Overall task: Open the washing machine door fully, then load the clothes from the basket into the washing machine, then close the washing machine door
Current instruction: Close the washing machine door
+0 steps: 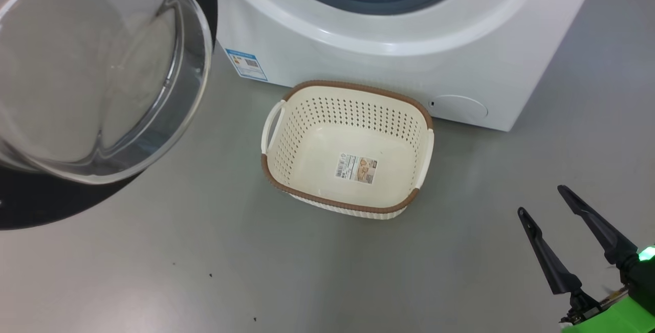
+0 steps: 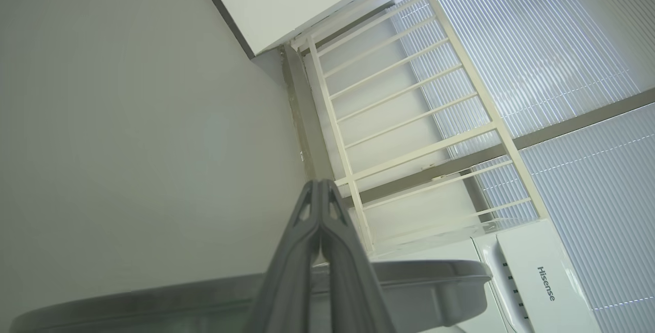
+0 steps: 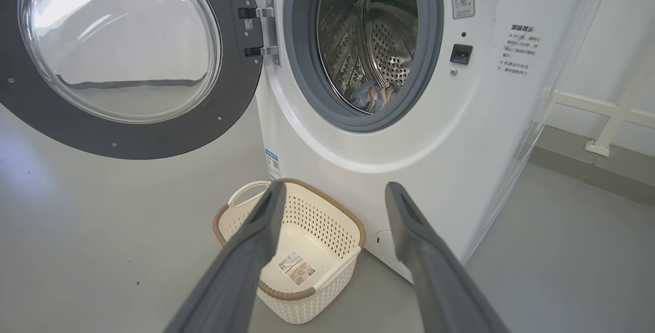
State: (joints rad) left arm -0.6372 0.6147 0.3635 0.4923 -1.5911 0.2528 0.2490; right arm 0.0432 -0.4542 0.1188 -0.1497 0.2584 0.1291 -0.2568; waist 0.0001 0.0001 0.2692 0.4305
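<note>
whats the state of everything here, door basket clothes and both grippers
washing machine door, wide open
washing machine, drum mouth uncovered
clothes, lying inside the drum
basket, upright on the floor, empty
left gripper, shut, holding nothing
right gripper, open, holding nothing

Grey floor [image 1: 204,271]; white railing [image 2: 424,151]; window blinds [image 2: 537,41]; Hisense unit [image 2: 537,271].

Smooth grey floor [image 1: 204,251] with a few dark specks [image 1: 211,274]. A plain white wall [image 3: 604,26] has a white rail [image 3: 609,113] low along it. Daylight glows through ribbed blinds [image 2: 537,41] behind white bars [image 2: 409,118], and a white Hisense unit [image 2: 542,282] sits beside them.
</note>
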